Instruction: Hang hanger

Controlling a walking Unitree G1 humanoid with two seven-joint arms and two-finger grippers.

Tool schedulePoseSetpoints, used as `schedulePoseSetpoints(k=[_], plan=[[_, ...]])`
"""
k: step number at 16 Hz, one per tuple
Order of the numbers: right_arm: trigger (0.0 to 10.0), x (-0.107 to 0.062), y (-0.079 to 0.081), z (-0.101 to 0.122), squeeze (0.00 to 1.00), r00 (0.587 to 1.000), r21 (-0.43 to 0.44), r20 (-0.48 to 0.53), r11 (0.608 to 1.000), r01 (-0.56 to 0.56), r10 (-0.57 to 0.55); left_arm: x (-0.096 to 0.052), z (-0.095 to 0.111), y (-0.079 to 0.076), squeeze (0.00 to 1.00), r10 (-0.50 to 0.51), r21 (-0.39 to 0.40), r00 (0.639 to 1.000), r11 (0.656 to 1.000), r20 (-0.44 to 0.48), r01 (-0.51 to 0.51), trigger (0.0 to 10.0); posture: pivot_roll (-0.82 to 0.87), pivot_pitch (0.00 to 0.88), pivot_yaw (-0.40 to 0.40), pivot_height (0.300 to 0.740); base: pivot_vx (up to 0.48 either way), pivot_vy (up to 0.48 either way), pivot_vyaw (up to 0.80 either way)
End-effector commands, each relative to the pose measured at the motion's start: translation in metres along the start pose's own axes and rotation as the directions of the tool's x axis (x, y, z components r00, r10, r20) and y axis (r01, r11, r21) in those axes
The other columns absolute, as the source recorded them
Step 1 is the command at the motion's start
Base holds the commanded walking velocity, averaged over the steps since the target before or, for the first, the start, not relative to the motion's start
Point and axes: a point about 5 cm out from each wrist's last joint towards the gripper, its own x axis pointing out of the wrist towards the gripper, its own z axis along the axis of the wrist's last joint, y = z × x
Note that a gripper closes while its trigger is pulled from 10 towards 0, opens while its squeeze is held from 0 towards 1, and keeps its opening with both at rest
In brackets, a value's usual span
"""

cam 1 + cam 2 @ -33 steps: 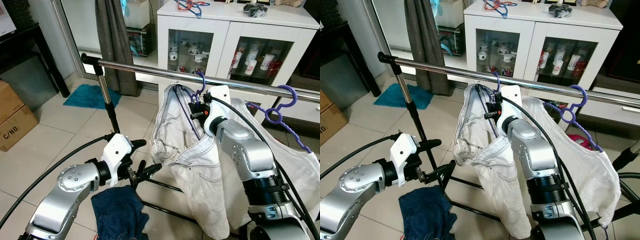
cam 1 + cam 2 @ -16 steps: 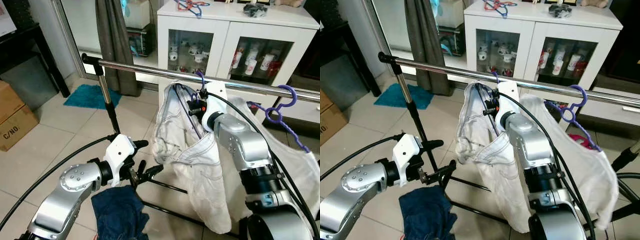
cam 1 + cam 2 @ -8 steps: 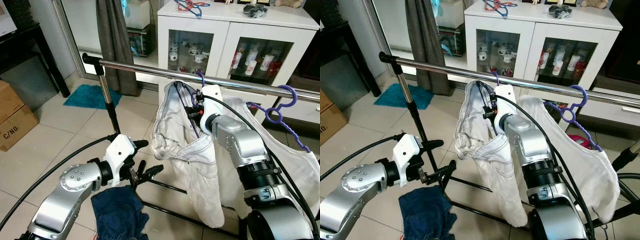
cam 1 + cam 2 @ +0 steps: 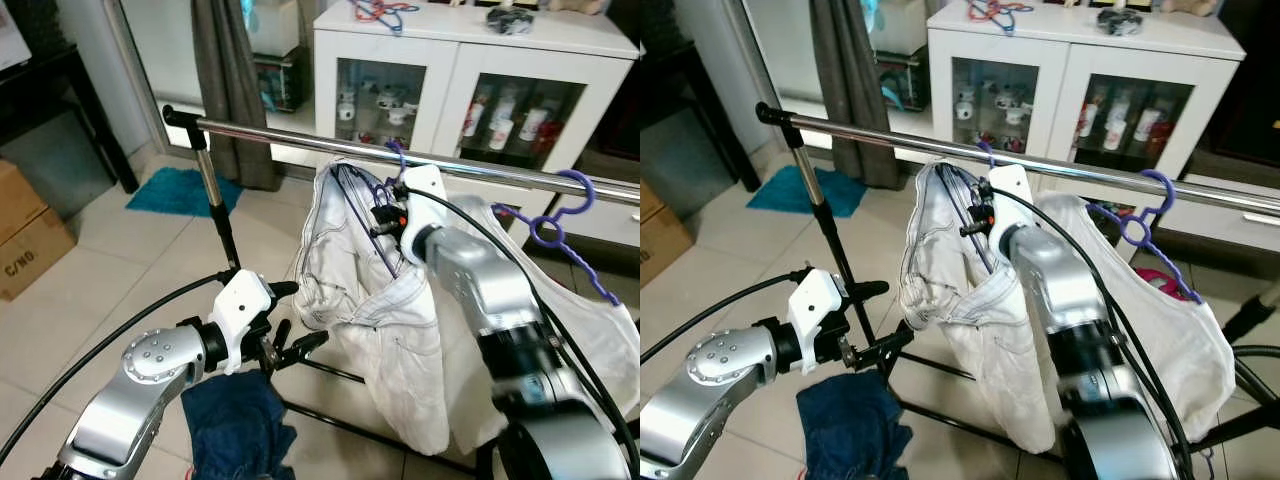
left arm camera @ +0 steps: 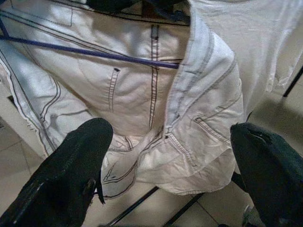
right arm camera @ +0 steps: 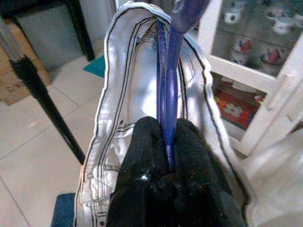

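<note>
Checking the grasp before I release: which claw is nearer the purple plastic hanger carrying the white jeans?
Right. The right claw grips the purple plastic hanger below the rail; the left claw hangs open, lower, beside the white jeans.

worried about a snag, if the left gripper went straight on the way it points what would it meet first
Most likely the white denim garment on the purple plastic hanger. The open left gripper faces its folded waistband directly in the wrist view, with nothing between, though depth is unclear.
</note>
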Motion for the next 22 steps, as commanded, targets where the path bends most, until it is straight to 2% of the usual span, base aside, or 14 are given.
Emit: schedulePoseSetpoints(k=[1,4,7,8,9,13,14,17,18,19,22], plan=[[10.0,-0.01,-0.002,0.023,0.0,0.991,-0.025,0.131,0.999,-0.03,0.033,0.0,-0.001,0.002,0.27,0.021,0.015,1.0,1.0,-0.007,-0.02,10.0,0.08,0.0,0.018,0.74,0.0,0.0,0.0],[10.0,-0.017,-0.01,0.014,0.0,0.993,-0.026,0.114,1.0,-0.014,0.017,0.001,-0.004,0.0,0.27,0.025,0.013,1.0,1.0,-0.009,-0.025,10.0,0.06,0.0,0.024,0.74,0.0,0.0,0.0],[10.0,-0.015,-0.009,0.013,0.0,0.994,-0.016,0.109,1.0,-0.019,0.02,0.003,-0.004,-0.001,0.27,0.026,0.012,1.0,1.0,-0.008,-0.026,10.0,0.06,0.0,0.022,0.74,0.0,0.0,0.0],[5.3,-0.012,-0.006,0.014,0.0,0.994,-0.011,0.106,1.0,-0.03,0.031,0.003,-0.004,-0.001,0.27,0.03,0.014,1.0,0.999,-0.007,-0.03,10.0,0.06,0.0,0.018,0.74,0.0,0.0,0.0],[0.0,-0.009,-0.004,0.014,0.0,0.994,-0.004,0.097,0.999,-0.04,0.04,0.004,-0.005,0.0,0.27,0.034,0.017,0.999,0.999,-0.006,-0.034,10.0,0.06,0.0,0.012,0.74,0.0,0.0,0.0],[0.0,-0.008,0.0,0.018,0.0,0.992,0.006,0.105,0.998,-0.066,0.065,0.002,-0.004,0.002,0.28,0.054,0.021,0.999,0.998,-0.006,-0.054,10.0,0.07,0.0,0.004,0.74,0.0,0.0,0.0],[0.0,-0.012,0.0,0.02,0.0,0.988,0.005,0.128,0.996,-0.087,0.086,0.001,-0.005,0.003,0.28,0.081,0.019,0.997,0.997,-0.008,-0.081,10.0,0.07,0.0,0.003,0.74,0.0,0.0,0.0],[0.0,-0.03,-0.002,0.022,0.0,0.97,-0.023,0.185,0.987,-0.157,0.158,0.004,0.003,0.007,0.28,0.176,-0.011,0.983,0.984,0.058,-0.176,10.0,0.06,0.0,0.001,0.74,0.0,0.0,0.0],[0.0,-0.045,-0.006,0.022,0.0,0.961,-0.029,0.21,0.984,-0.177,0.179,0.006,0.008,0.011,0.27,0.253,-0.048,0.963,0.967,0.086,-0.25,10.0,0.06,0.0,0.005,0.74,0.0,0.0,0.0],[0.0,-0.057,-0.007,0.022,0.0,0.956,-0.04,0.221,0.981,-0.19,0.194,0.007,0.011,0.013,0.21,0.301,-0.069,0.948,0.953,0.101,-0.295,10.0,0.05,0.0,0.009,0.74,0.0,0.0,0.0],[0.0,-0.074,-0.005,0.017,0.0,0.951,-0.039,0.216,0.975,-0.218,0.221,0.009,0.013,0.011,0.18,0.333,-0.075,0.937,0.942,0.104,-0.326,10.0,0.04,0.0,0.016,0.74,0.0,0.0,0.0]])
